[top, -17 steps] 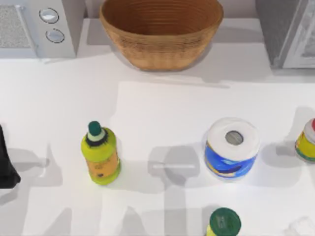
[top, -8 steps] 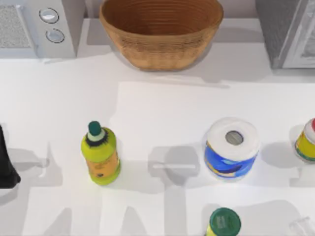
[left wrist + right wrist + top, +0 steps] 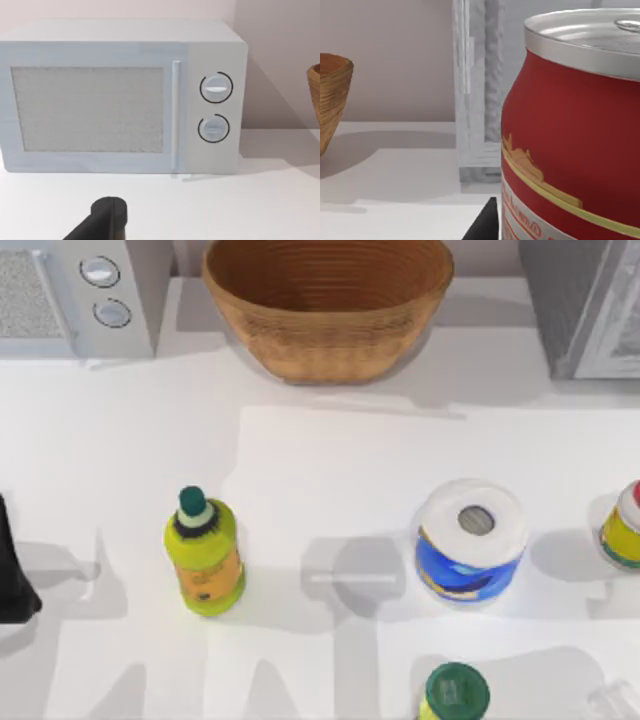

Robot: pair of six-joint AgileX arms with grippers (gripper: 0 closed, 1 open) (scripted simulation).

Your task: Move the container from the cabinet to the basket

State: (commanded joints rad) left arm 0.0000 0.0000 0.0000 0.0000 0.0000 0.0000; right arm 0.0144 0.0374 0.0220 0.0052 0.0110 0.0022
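Observation:
The container (image 3: 570, 130), a red can with a silver top, looms very close in the right wrist view. A dark finger (image 3: 484, 226) of my right gripper (image 3: 555, 231) lies against its lower side, so the gripper is shut on it. Beyond it stand the cabinet's pale frame (image 3: 472, 100) and the basket's rim (image 3: 331, 100). From above, the wicker basket (image 3: 328, 325) sits at the back centre and the cabinet (image 3: 585, 305) at the back right. A pale shape (image 3: 615, 700) sits at the front right corner. My left gripper (image 3: 10, 580) is parked at the left edge.
A white box with two knobs (image 3: 75, 295) stands at the back left. On the table are a yellow-green bottle (image 3: 205, 565), a blue-and-white paper roll (image 3: 470, 540), a yellow jar (image 3: 625, 525) at the right edge and a green-capped bottle (image 3: 455, 695) at the front.
The pale shape at the front right corner has drifted slightly right, and the shadows on the right of the table have shifted. The bottles, roll and left arm have not moved.

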